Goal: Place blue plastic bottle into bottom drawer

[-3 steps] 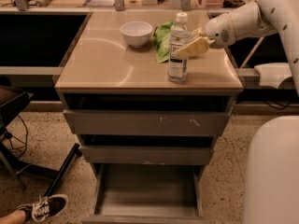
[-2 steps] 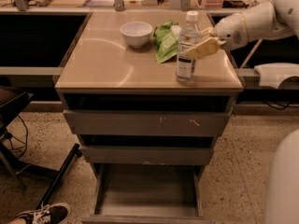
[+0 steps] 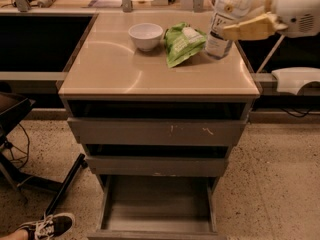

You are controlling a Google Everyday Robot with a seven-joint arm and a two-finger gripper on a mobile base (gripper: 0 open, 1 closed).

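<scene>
Bottle of clear, faintly bluish plastic sits at the upper right of the frame, leaning a little, with its neck reaching the top edge. A pale label with dark lettering wraps its slim round body. Its base hangs over the far right corner of the worktop; it does not touch the surface. The end effector is clamped around the bottle: one flat, tan finger crosses the front of the body, another shows behind the neck, and both join a smooth white rounded arm casing at the right edge.

The worktop is a glossy beige slab with a soft sheen and square corners. On it, left of the bottle, lies a crinkly green snack bag with a pale patch on its face. Just beside the bag, further left, stands a small round white bowl.

Below the slab are three grey drawers. The top drawer has a flat front marked by pale scratches, and the middle drawer has a plain one. The bottom drawer is pulled out toward the lower edge of the frame, a wide shallow tray with a flat floor and low side walls.

The floor is speckled. A dark shoe with white laces shows at the lower left.
</scene>
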